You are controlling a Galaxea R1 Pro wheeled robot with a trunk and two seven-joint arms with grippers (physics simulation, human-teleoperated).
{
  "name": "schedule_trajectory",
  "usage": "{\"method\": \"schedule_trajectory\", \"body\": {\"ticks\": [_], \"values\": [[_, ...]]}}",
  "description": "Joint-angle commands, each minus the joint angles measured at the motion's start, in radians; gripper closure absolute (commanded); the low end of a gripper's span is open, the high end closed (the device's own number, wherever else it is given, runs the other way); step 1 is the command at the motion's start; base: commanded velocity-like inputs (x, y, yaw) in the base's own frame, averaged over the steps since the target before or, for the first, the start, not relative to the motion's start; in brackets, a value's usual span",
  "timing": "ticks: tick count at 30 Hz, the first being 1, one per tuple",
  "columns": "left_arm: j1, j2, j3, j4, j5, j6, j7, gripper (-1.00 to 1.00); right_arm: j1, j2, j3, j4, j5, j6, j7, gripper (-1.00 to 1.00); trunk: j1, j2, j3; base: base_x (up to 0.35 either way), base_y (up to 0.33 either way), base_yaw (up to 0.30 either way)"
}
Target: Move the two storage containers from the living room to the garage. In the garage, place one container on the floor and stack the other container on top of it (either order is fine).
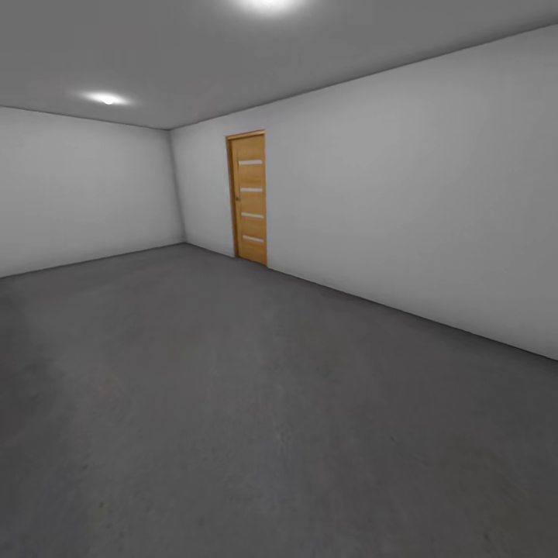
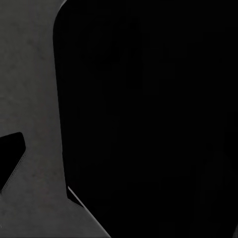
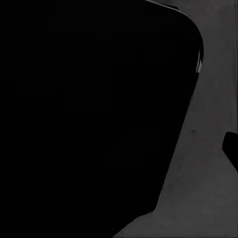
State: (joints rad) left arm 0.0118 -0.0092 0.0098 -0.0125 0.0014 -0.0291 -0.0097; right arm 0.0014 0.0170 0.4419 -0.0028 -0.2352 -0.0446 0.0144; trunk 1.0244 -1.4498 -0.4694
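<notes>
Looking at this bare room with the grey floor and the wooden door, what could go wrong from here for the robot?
1. The light-wood door with pale slats looks shut; driving toward it risks a bump, or the way out is blocked.
2. The plain white wall runs close along the right; a turn could scrape it.
3. Both wrist views are mostly covered by a dark shape, with just strips of the dark grey rough floor visible, so the grippers' state cannot be checked.

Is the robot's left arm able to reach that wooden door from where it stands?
Probably not. The door stands far across the grey floor in the side wall, and nothing blocks the way, so the robot would likely have to drive over first.
</notes>
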Motion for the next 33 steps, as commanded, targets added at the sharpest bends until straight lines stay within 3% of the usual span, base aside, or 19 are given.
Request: {"method": "schedule_trajectory", "body": {"ticks": [1,7,10,21,33], "values": [[0.001,0.0,0.001,-0.001,0.0,-0.002,-0.001,-1.0,0.0,0.0,0.008,0.0,-0.026,-0.002,0.0,-1.0,0.001,0.0,-0.001,0.322,0.0,0.0],[0.0,0.0,0.001,-0.001,0.0,-0.002,-0.001,-1.0,0.0,0.0,0.009,0.0,-0.142,0.0,-0.029,-1.0,0.001,0.0,-0.001,0.322,0.0,0.0],[0.0,0.0,0.001,-0.001,0.0,-0.002,-0.001,-1.0,0.0,0.0,0.009,0.0,-0.217,-0.007,-0.083,-1.0,0.001,0.0,-0.001,0.322,0.0,0.0],[0.001,0.0,0.002,-0.001,0.002,-0.002,-0.001,-1.0,0.0,0.0,0.009,0.0,-0.235,-0.013,-0.098,-1.0,0.001,0.0,-0.001,0.322,0.0,0.031],[0.001,0.0,0.003,-0.001,0.004,-0.003,-0.001,-1.0,0.0,0.0,0.011,0.0,-0.236,-0.015,-0.099,-1.0,0.001,0.0,-0.001,0.322,0.0,0.255]]}}
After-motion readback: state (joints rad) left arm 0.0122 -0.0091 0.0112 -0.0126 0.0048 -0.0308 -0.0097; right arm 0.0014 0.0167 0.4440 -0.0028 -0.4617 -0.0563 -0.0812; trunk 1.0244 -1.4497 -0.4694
